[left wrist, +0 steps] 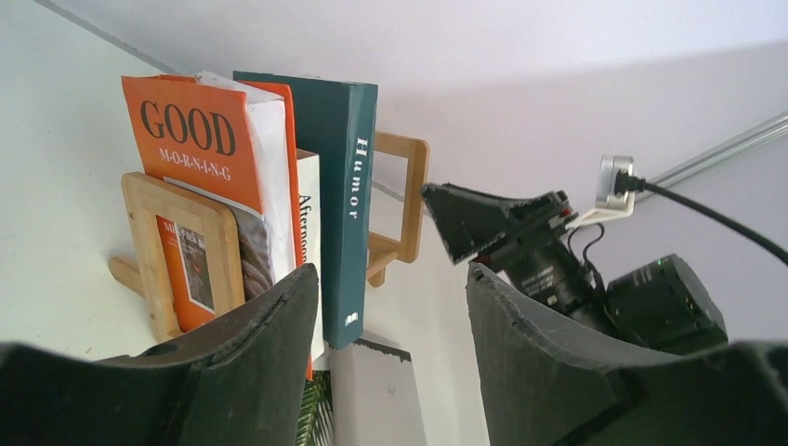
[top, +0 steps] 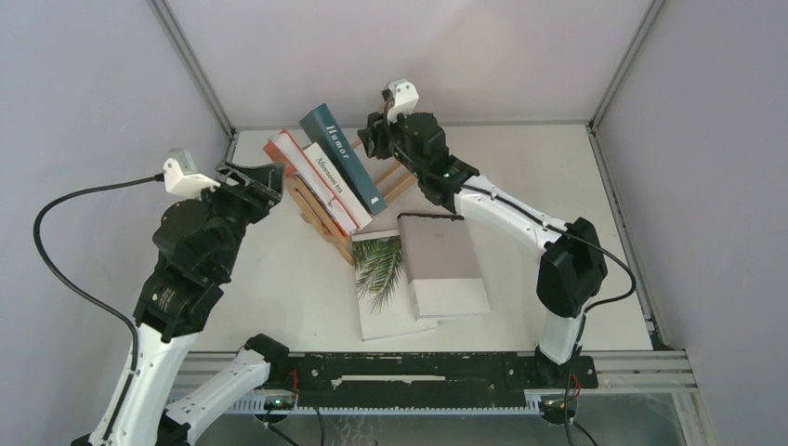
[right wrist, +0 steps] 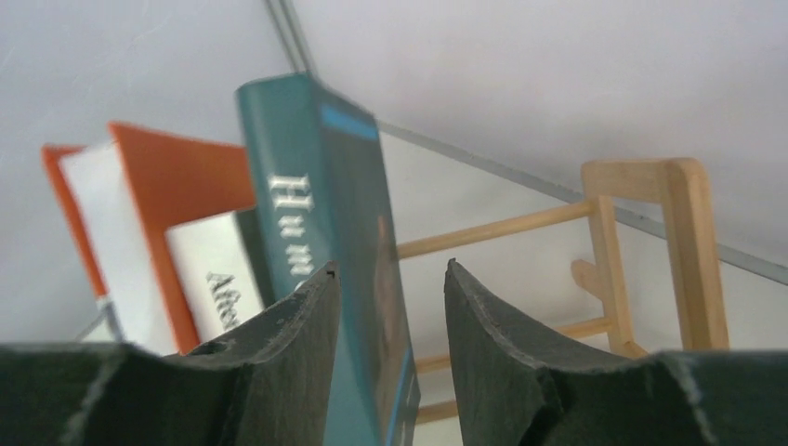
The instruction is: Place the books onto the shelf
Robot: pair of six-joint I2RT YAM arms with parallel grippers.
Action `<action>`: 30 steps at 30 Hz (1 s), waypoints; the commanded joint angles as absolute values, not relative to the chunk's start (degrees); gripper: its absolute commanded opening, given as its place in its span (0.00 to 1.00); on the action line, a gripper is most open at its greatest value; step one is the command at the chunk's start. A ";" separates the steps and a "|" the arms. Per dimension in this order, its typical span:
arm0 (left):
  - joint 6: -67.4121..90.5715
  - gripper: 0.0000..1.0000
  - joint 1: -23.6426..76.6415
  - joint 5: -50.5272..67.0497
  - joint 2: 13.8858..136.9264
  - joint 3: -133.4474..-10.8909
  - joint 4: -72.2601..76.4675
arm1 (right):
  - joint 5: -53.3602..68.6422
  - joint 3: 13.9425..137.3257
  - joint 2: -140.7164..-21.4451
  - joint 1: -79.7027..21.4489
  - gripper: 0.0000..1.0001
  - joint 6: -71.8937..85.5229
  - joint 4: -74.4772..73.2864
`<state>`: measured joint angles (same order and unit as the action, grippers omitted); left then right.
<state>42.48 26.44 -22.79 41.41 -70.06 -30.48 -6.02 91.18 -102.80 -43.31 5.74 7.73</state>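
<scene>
Three books are already standing in the shelf at 11 o'clock. My right fingers are partly apart beside the teal Humor book, not clamped as far as I can tell. Left fingers are half open and empty at the shelf's 9 o'clock end. The grey book lies flat over the palm-leaf book mid-worktop, so I reckon it goes next and needs an edge grab. White surface, pale walls.
</scene>
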 commanded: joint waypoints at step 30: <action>37.79 0.64 25.89 -22.93 42.94 -66.57 -25.71 | 16.50 131.22 -139.22 -35.95 0.32 33.17 -14.70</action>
